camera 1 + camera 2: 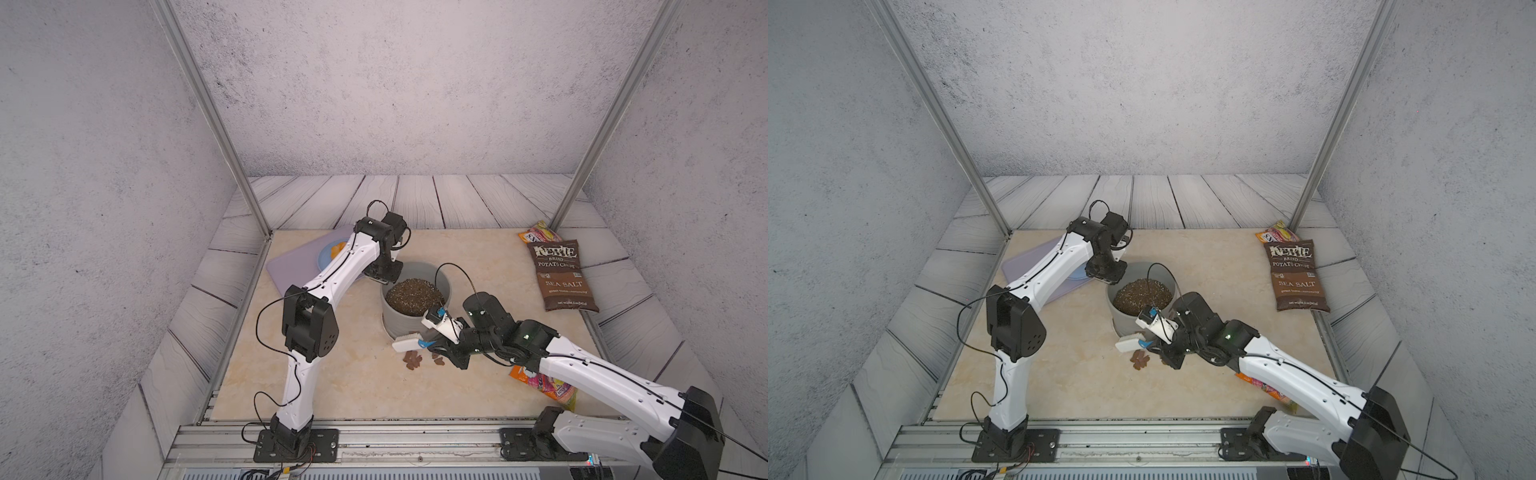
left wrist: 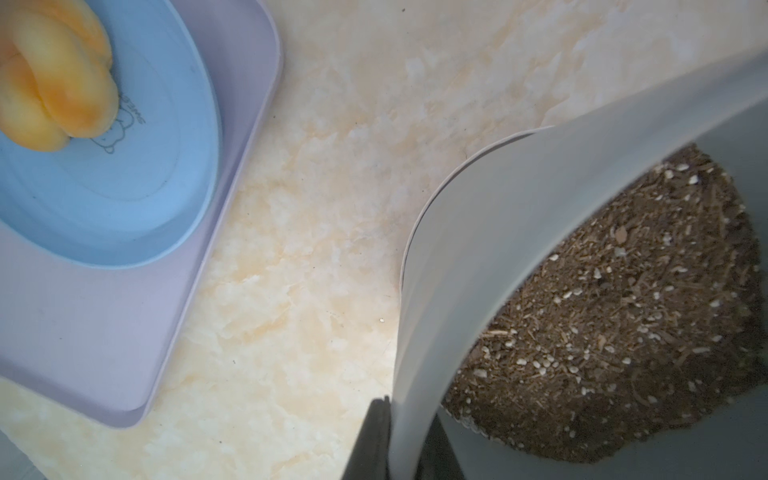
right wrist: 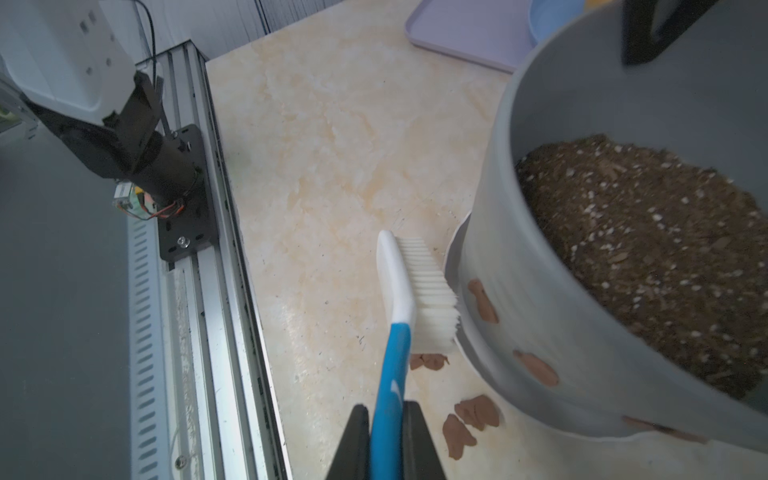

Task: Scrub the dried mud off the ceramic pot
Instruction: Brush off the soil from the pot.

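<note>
The ceramic pot [image 1: 392, 322] [image 3: 540, 291] stands near the middle of the marble-pattern table [image 1: 332, 374], upright on its pale base, and it is filled with dark speckled soil [image 1: 413, 295].

The left gripper [image 2: 405, 432] is closed on the pot's rim at the far-left side. One black finger is outside the wall and the other inside, with the grey wall between them.

The right gripper [image 3: 385, 409] is at the near side of the pot, well above the table, and it is clamped on the blue handle of a brush [image 3: 428, 291]. The white bristles are turned toward the lower part of the pot's wall, just beside a brown blotch. They seem to meet the rim of the base, but whether they press on the wall I cannot tell.

The dried mud [image 3: 484, 301] shows as several matte brown blotches low on the wall in the right wrist view. More brown clumps [image 1: 413, 359] lie on the table just in front of the pot, under the brush.

To the far left of the pot lies a lilac tray [image 2: 104, 332] with a blue plate [image 2: 166, 166] that carries yellow-orange food [image 2: 54, 91]. Well apart from the pot on its right lies a brown chips bag [image 1: 561, 274].
</note>
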Robot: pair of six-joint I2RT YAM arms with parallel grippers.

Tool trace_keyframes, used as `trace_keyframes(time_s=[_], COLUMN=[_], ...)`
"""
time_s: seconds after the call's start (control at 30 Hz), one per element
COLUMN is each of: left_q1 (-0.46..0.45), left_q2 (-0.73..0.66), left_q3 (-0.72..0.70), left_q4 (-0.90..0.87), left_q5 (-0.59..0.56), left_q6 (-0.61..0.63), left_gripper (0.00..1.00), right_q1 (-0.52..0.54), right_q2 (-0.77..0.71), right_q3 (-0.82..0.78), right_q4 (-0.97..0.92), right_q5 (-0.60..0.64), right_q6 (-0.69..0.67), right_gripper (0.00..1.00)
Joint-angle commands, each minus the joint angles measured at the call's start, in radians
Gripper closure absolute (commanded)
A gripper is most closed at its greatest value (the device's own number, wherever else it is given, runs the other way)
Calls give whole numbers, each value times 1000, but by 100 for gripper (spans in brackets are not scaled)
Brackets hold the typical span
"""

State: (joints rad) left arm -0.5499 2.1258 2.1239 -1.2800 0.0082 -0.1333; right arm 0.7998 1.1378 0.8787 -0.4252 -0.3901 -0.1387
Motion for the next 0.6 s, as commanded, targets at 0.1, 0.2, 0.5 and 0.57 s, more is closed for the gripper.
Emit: trace_keyframes(time_s=[0.1,0.2,0.5,0.57], left_q1=[22,22,22,22], left_q2=[25,23,23,23], left_q3=[-4,-7,-8,-7], left_q4=[-38,-41,-42,-42], left_q5=[-15,-10,-14,-16], left_q6=[53,61,89,95], left_gripper=[100,100,100,100], right_q1=[-64,-92,-165,-166], right_q2=[67,69,38,22], right_q3=[42,4,-103,-118], right_q4=[82,119,124,109], right_q5=[-8,11,56,69], right_q6=[-36,-43,-56,-55], right_gripper=[100,100,100,100])
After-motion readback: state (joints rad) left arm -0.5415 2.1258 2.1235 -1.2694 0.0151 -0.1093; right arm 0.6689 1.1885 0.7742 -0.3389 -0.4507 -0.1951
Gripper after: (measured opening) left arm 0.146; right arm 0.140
